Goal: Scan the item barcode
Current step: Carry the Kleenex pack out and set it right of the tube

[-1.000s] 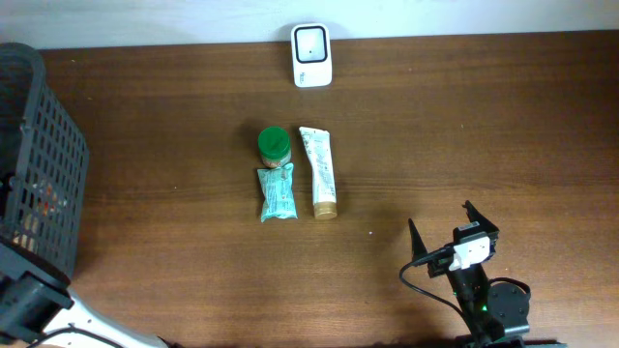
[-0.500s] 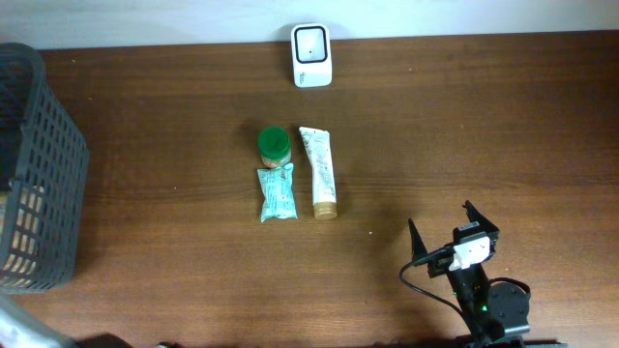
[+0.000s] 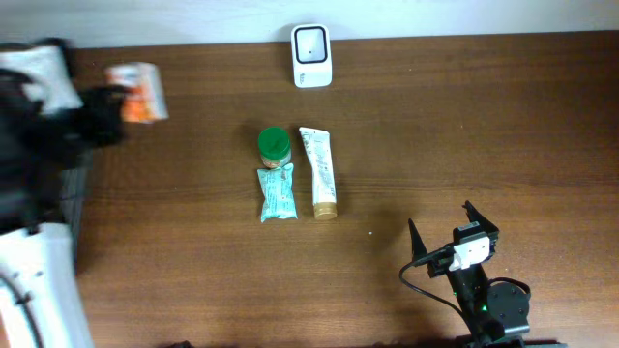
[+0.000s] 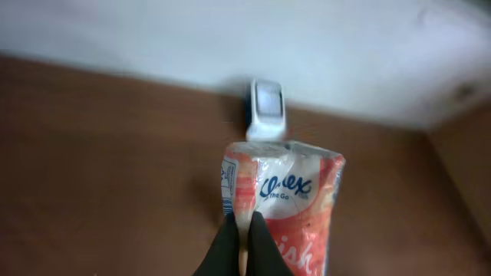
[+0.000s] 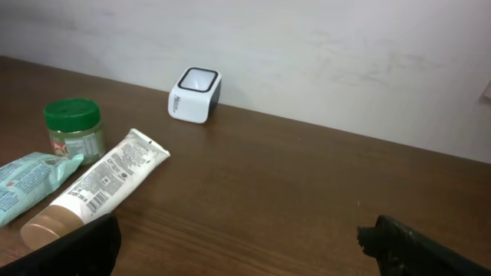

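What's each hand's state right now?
Left hand: closed, holding the tissue pack.
Right hand: open, empty.

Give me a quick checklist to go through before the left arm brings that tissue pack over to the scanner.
1. Left tool shut on the tissue pack: ok.
2. Scanner in sight at the table's far edge, nothing covering it: ok.
3. Way from the pack to the scanner free: ok. The jar, pouch and tube lie nearer the table's middle.
4. Barcode turned toward the scanner: cannot tell. Only the branded face shows.
5. Right tool open, holding nothing, well away from the scanner: ok.
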You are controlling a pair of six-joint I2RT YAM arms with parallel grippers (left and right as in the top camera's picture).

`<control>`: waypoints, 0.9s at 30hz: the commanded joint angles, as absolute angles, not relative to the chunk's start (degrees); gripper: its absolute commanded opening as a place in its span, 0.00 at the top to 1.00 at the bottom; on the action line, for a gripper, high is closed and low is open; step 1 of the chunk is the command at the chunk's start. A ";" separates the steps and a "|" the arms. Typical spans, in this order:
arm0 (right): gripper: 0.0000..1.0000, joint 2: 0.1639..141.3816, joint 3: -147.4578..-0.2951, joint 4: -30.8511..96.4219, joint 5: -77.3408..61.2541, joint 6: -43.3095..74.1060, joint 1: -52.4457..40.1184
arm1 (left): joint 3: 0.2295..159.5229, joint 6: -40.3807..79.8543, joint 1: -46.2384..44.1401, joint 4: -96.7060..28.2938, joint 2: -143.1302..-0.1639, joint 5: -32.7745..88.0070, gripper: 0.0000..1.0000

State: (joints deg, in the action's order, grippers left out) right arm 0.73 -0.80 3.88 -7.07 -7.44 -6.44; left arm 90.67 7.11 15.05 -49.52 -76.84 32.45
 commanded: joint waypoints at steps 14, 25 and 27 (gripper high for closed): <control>0.02 0.36 -0.32 3.90 -6.81 -6.76 -6.83 | 74.52 22.15 -23.79 -20.73 -99.33 22.65 1.00; 0.02 0.36 -0.32 3.90 -6.81 -6.76 -6.83 | 74.52 31.53 -34.20 -10.37 -114.85 21.10 1.00; 0.02 0.36 -0.32 3.90 -6.81 -6.76 -6.83 | 74.52 31.51 -34.72 -9.04 -115.92 20.64 1.00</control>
State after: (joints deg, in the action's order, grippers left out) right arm 0.69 -0.80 3.86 -7.07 -7.44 -6.44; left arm 74.87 28.62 -33.50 -10.59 -113.60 21.74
